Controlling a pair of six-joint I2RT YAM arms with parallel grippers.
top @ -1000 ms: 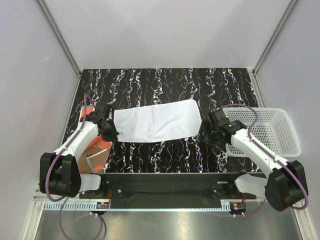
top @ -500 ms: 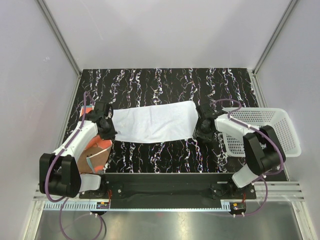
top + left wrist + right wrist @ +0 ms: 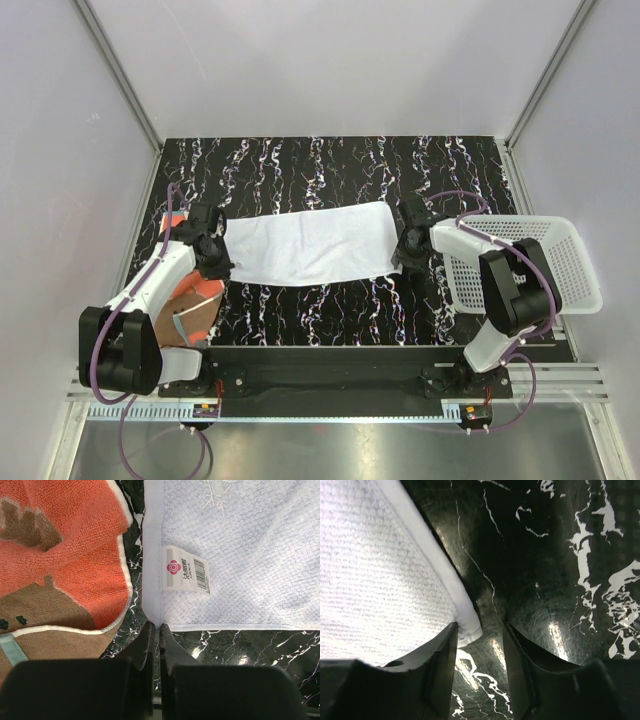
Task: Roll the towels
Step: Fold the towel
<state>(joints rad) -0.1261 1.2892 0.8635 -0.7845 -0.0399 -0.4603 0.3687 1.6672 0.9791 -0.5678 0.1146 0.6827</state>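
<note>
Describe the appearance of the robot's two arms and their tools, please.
The left arm and right arm have white shells between black round joints. A thin purple cable loops along each. The left tool and right tool each have two black fingers.

White towel (image 3: 305, 245) spread flat, orange towel (image 3: 204, 298) crumpled at left
</note>
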